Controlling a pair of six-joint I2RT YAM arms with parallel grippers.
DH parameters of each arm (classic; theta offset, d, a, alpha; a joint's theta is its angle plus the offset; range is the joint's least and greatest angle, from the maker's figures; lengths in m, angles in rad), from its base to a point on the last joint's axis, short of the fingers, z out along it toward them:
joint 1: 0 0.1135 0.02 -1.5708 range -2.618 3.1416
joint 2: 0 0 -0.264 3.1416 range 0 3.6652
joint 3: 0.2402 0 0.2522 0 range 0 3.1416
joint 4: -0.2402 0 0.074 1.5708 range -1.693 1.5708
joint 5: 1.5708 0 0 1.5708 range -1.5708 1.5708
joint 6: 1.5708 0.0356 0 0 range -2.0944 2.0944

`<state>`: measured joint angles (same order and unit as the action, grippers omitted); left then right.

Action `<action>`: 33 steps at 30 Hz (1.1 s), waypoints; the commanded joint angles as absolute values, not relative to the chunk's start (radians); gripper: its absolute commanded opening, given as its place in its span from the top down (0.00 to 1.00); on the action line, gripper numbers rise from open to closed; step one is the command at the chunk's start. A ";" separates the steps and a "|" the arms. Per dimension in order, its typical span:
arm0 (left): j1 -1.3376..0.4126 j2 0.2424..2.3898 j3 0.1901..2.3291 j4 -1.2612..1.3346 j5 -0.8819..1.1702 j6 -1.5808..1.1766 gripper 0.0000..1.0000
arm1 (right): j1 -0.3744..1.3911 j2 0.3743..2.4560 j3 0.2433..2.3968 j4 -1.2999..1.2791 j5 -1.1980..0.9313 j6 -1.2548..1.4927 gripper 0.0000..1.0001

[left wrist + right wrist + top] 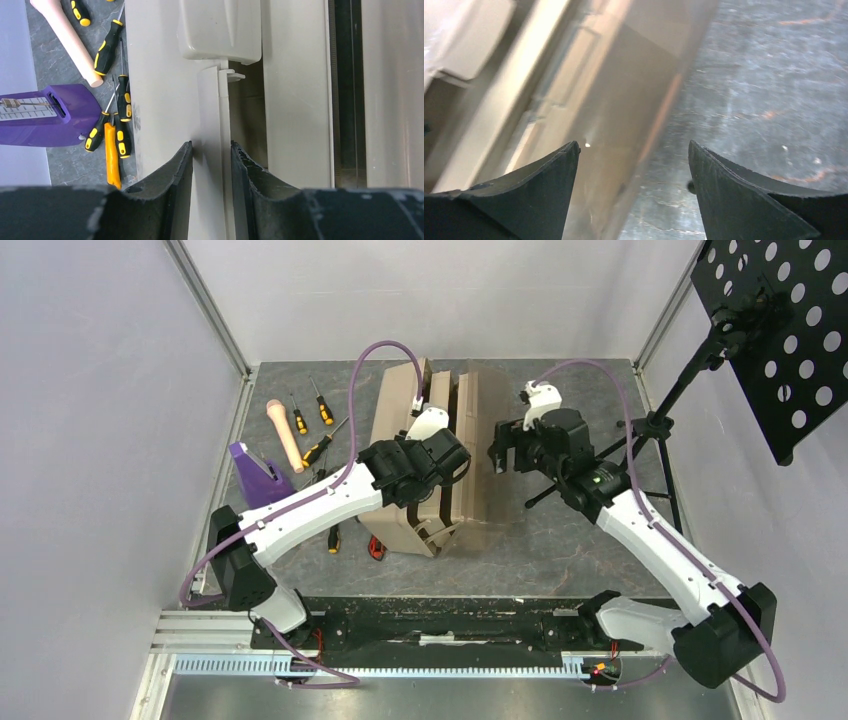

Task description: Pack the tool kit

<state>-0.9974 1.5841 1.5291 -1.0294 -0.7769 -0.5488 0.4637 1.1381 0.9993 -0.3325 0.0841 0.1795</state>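
The tan translucent toolbox [470, 420] stands open in the middle of the table, its trays folded out. My left gripper [455, 460] is over its middle, and in the left wrist view it [210, 147] is shut on the toolbox's narrow beige handle bar [214, 100]. My right gripper [497, 452] hangs open at the box's right side; in its wrist view it [634, 150] spans the translucent tray edge [624, 100] and holds nothing. Yellow-and-black screwdrivers [320, 448] [107, 47] lie left of the box. A red-black utility knife [376, 548] lies at its near left corner. No hammer shows.
A beige rounded-end rod [283, 435] [70, 40] and a purple block [255, 475] [50, 115] lie among the screwdrivers at the left. A black stand [650, 430] with a perforated panel [780, 330] is at the right rear. Bare table [764, 75] lies right of the box.
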 commanded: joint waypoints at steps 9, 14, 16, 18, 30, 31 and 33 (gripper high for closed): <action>-0.925 1.506 1.491 -0.862 -0.636 -0.632 0.86 | 0.586 1.177 1.076 -0.380 0.202 0.225 0.02; -0.861 1.468 1.431 -0.796 -0.549 -0.640 0.91 | 0.547 1.175 1.038 -0.349 0.146 0.260 0.02; -0.849 1.467 1.420 -0.794 -0.539 -0.639 0.91 | 0.546 1.169 1.044 -0.334 0.116 0.275 0.02; -0.840 1.463 1.410 -0.793 -0.531 -0.639 0.91 | 0.553 1.167 1.071 -0.331 0.098 0.278 0.02; -0.835 1.446 1.464 -0.856 -0.535 -0.584 0.50 | 0.776 1.391 1.368 -0.546 0.366 0.213 0.02; -0.831 1.423 1.465 -0.856 -0.534 -0.581 0.45 | 0.795 1.405 1.383 -0.559 0.400 0.208 0.02; -0.797 1.369 1.457 -0.843 -0.512 -0.574 0.36 | 0.818 1.440 1.418 -0.595 0.463 0.196 0.02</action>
